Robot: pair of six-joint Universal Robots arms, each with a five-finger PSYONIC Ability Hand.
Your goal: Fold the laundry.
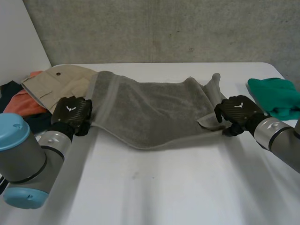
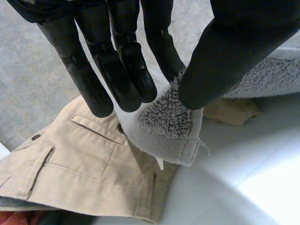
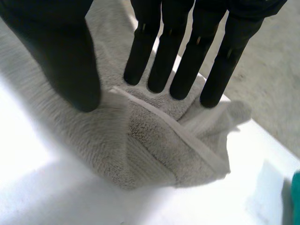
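left hand (image 1: 71,110) pinches one corner of the grey towel (image 1: 154,110), right hand (image 1: 239,112) is open at the opposite end.

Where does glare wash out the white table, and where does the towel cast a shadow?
Right wrist view: the white table glares beside the grey terry towel; its shadow lies by the bunched end. Head view: soft shadow under its near edge.

White table (image 1: 154,187): grey towel (image 1: 154,112) lies across the middle, nearer the far edge. Beige trousers (image 1: 56,82) at the far left corner, touching the towel's end. Orange cloth (image 1: 23,103) and dark cloth (image 1: 10,88) at the left edge. Green cloth (image 1: 274,96) at the right edge
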